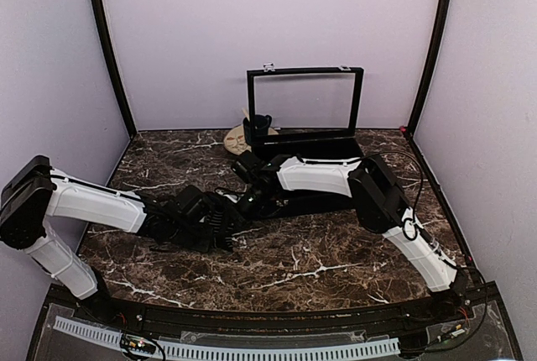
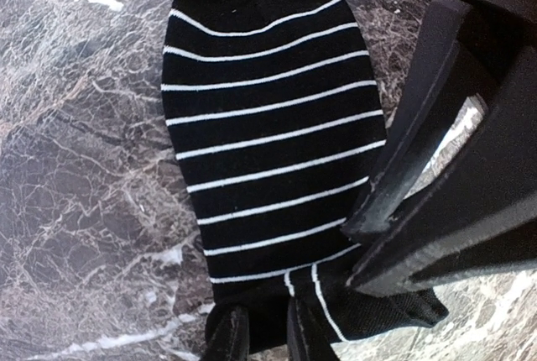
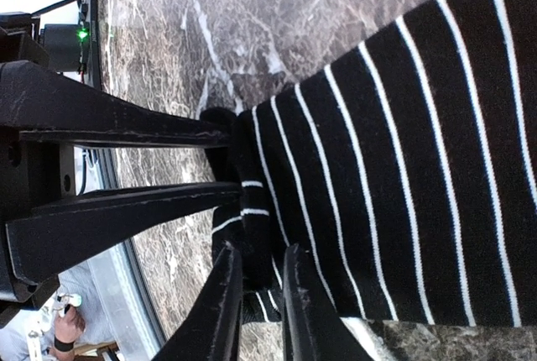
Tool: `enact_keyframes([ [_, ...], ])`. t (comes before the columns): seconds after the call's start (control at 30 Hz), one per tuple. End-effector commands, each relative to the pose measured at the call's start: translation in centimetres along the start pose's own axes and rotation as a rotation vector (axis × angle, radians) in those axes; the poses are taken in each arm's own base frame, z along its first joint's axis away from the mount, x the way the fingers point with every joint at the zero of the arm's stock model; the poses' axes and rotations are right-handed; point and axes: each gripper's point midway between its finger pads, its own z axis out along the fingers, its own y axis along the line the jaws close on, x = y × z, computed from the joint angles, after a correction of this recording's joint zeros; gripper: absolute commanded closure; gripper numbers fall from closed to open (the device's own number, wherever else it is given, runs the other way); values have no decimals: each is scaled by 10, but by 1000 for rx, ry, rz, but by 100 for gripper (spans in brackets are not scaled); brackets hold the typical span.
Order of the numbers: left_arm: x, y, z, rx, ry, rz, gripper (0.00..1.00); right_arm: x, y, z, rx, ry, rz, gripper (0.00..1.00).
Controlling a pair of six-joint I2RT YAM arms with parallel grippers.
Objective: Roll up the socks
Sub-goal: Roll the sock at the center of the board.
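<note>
Black with thin white stripes, the sock (image 2: 268, 126) lies flat on the marble table (image 2: 75, 168), just in front of the box (image 1: 306, 147), off its left corner, where both our arms meet. Our left gripper (image 2: 267, 315) is poised, part open, at the sock's open end, in front of the box, where the fabric is turned over on itself. So we judge the roll barely begun: one small fold is made, and the striped length out to the rounded toe is flat. Our right gripper (image 3: 262, 256) stands at that same end beside the left one, its fingers a narrow gap apart with fabric between them. Whether it grips or has let go we cannot tell. The next move, as we see it, calls for one gripper to hold the fold tight while the other turns it over toward the toe, without dragging the sock across the table or letting the fold spring open.
</note>
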Motion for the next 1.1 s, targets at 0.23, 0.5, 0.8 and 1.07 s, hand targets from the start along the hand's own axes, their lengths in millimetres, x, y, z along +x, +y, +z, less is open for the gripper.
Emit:
enact_keyframes([
  [0.23,26,15,5,3,95,-53,82,-12,4,-18,11,-89,-22,74],
  [0.5,30,16,4,34,106,-83,82,-16,7,-27,32,-135,-30,73],
  [0.8,33,13,4,87,132,-99,82,-20,18,-45,64,-223,-71,73],
  [1.07,38,12,5,111,180,-100,82,-10,27,-50,144,-247,-157,73],
])
